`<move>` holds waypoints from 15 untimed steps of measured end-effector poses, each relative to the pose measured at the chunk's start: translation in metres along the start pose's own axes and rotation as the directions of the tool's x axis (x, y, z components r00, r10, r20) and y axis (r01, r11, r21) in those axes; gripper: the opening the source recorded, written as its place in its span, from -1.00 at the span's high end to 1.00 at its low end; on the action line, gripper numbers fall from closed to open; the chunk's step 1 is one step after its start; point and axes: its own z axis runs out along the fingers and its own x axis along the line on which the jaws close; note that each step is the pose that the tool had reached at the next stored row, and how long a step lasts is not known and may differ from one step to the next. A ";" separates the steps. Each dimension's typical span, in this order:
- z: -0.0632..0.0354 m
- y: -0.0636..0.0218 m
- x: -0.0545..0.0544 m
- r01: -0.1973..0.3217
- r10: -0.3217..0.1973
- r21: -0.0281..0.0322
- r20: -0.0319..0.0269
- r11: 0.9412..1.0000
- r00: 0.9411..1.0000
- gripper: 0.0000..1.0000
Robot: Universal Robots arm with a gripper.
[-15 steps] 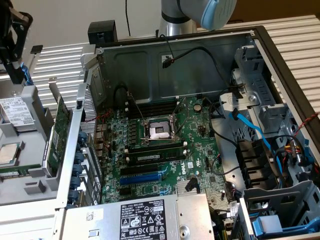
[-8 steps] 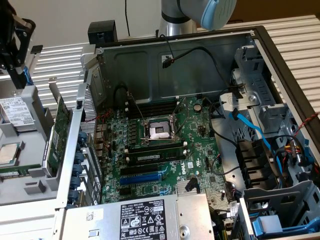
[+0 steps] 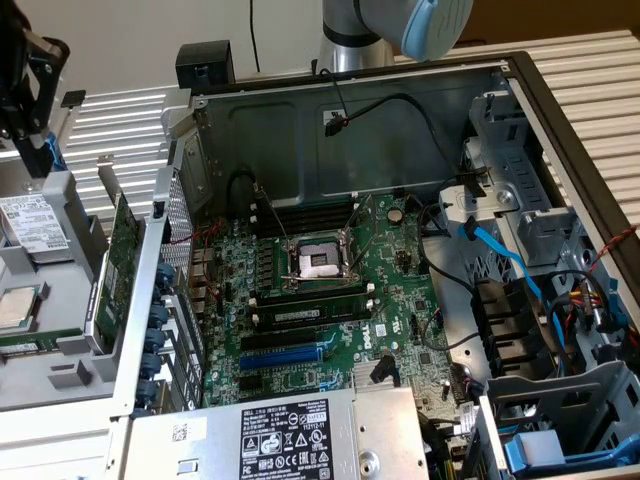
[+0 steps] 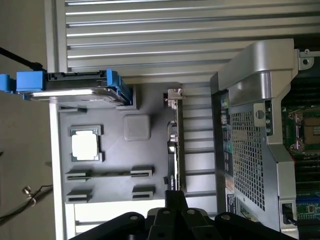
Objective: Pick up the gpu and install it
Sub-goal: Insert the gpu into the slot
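Green gpu stands on edge at the side of the tray, just beside the case. The exterior view shows its face, the wrist view its thin edge and bracket. The gripper, jaws pressed together and empty, lines up with that edge.

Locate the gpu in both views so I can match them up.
Exterior view: the gpu stands on edge at the exterior view's left, between the gray parts tray and the case's perforated wall.
Wrist view: the gpu is seen edge-on, between the same parts tray and perforated wall.
Shared landmark: the bare processor sitting in the tray.
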 end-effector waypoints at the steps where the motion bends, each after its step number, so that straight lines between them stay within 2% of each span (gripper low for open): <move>1: 0.0002 0.0000 0.000 0.000 0.000 0.000 0.000 1.000 1.000 0.79; 15: 0.0032 -0.0002 0.002 -0.001 0.001 0.000 0.000 1.000 1.000 0.79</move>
